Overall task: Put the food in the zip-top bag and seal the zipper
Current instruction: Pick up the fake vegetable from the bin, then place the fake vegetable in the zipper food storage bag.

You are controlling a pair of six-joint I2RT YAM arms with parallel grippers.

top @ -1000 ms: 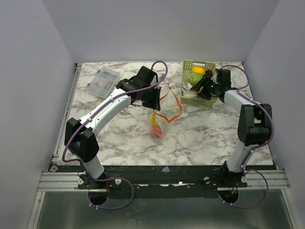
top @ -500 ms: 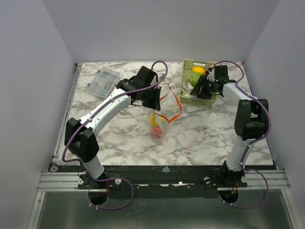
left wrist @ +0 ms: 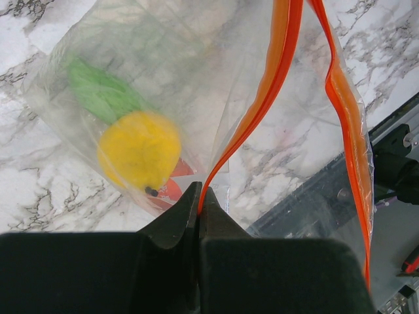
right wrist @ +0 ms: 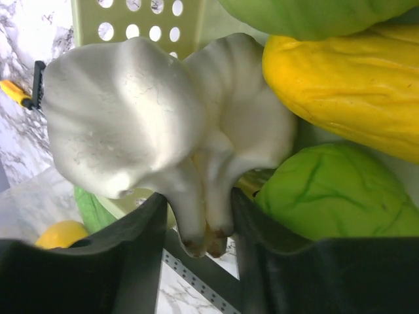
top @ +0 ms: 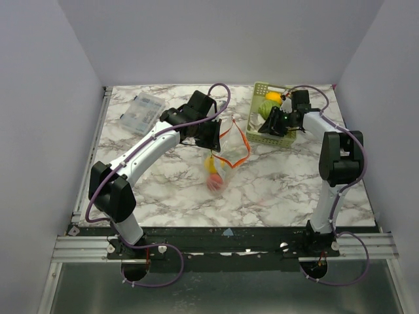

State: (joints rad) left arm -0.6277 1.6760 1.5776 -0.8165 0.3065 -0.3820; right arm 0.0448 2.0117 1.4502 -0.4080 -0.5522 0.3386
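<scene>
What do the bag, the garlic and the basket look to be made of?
Bag: thin clear plastic film, glossy; it creases and the yellow fruit shows through. Its orange strip looks like stiffer plastic. Garlic: matte white, probably moulded plastic or foam; smooth lobes, faint scuffs. Basket: rigid pale green plastic by its look, with round holes.

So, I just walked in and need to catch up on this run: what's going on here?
The left gripper is shut on the zipper, holding the mouth of the zip-top bag open. A yellow lemon and a green piece are already inside. The right gripper is in the pale green basket, jaws closing on the neck of the white garlic bulb. The bag is not yet sealed.
</scene>
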